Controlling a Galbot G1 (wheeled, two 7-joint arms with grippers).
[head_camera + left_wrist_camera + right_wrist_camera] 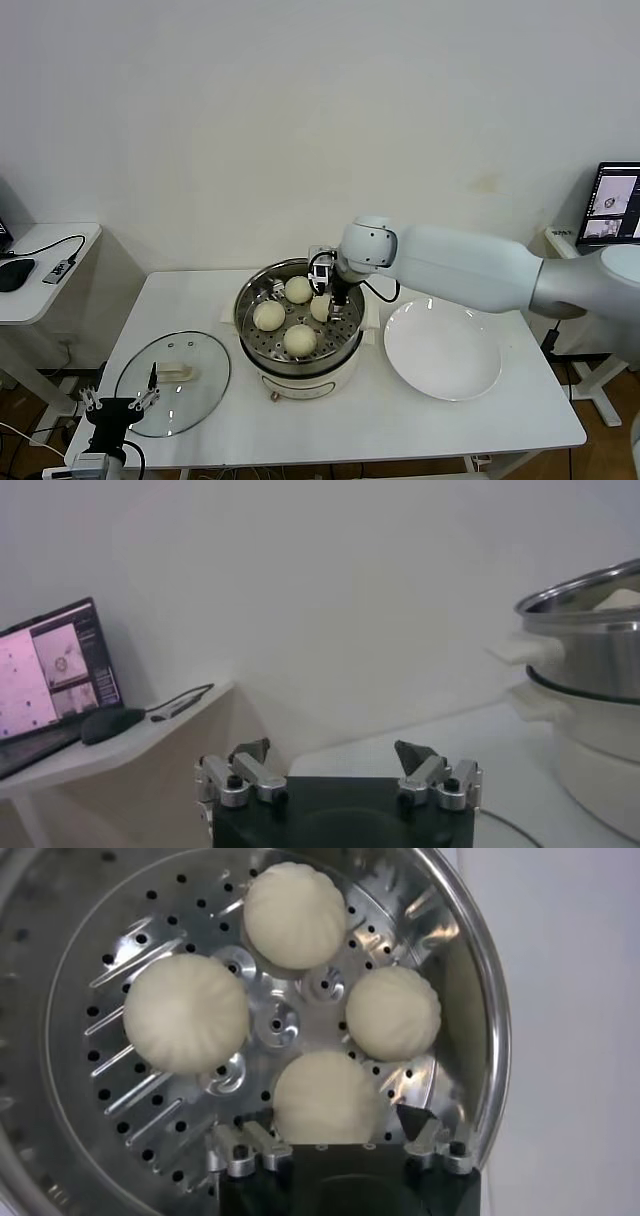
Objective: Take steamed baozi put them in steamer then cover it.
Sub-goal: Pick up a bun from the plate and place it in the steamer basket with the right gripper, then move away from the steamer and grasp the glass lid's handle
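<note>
The steamer (297, 377), a shiny steel pot on a white base, stands mid-table with four cream-white baozi on its perforated tray (120, 1108). Three sit apart (298, 289) (268, 315) (300, 340). The fourth baozi (321, 307) lies near the pot's right wall, under my right gripper (333, 298). In the right wrist view this baozi (325, 1093) rests on the tray between the spread fingers of the right gripper (330, 1133), which is open. My left gripper (120, 404) is open and empty, raised at the table's front left.
A clear glass lid (172, 385) with a cream handle lies flat left of the steamer. A flat white plate (443, 350) lies to its right. A side table with a laptop (50, 675) and a mouse stands on the left.
</note>
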